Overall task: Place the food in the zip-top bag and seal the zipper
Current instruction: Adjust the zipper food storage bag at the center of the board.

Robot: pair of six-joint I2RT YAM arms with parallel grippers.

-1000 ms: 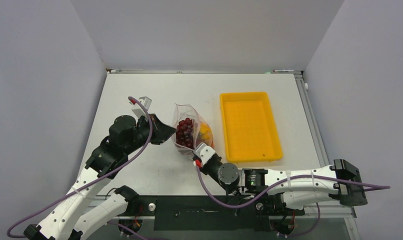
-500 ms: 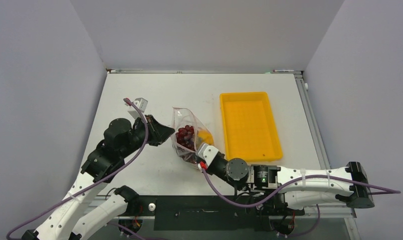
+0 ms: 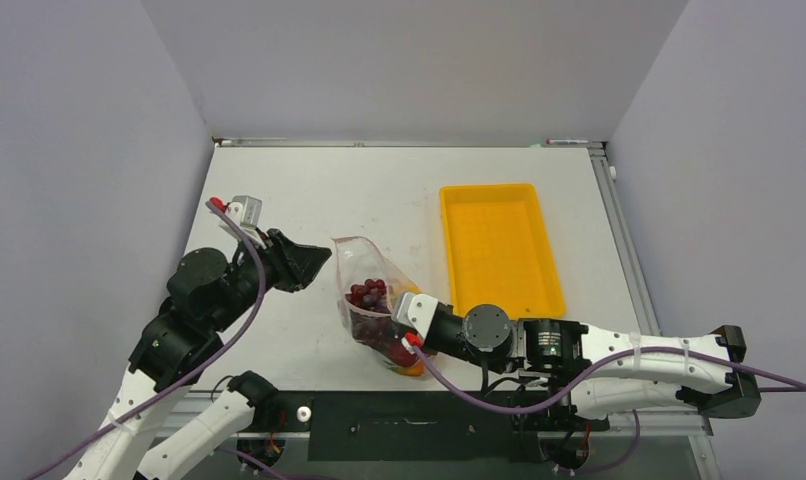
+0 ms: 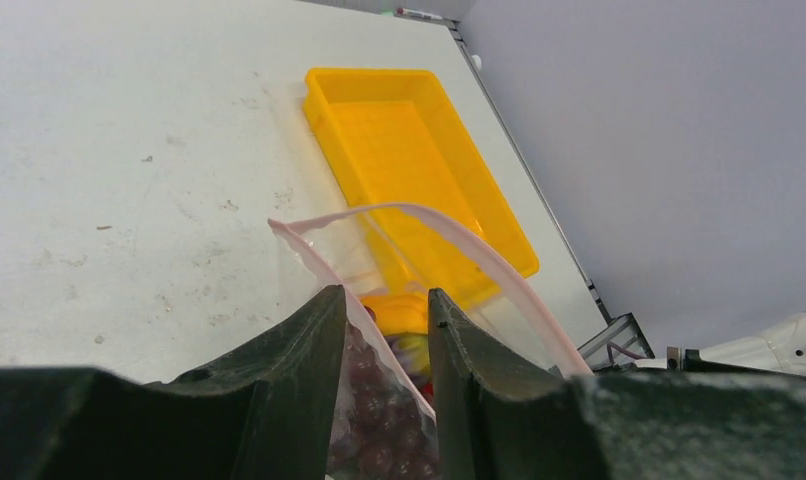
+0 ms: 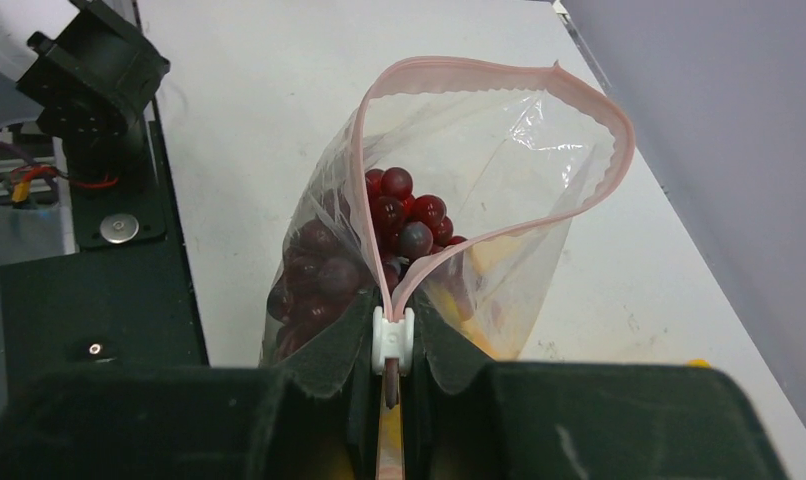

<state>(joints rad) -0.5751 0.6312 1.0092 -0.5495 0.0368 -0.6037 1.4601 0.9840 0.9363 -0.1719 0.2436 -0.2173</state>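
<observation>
Bag (image 3: 367,285) — long axis near-right to far-left

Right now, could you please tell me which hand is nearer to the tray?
Right. The right hand sits just off the tray's near-left corner, shut on the zipper; the left hand is farther left, beyond the bag.

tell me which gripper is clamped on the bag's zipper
The right gripper, shut on the pink zipper at its white slider. The left gripper stands open beside the bag, gripping nothing.
</observation>
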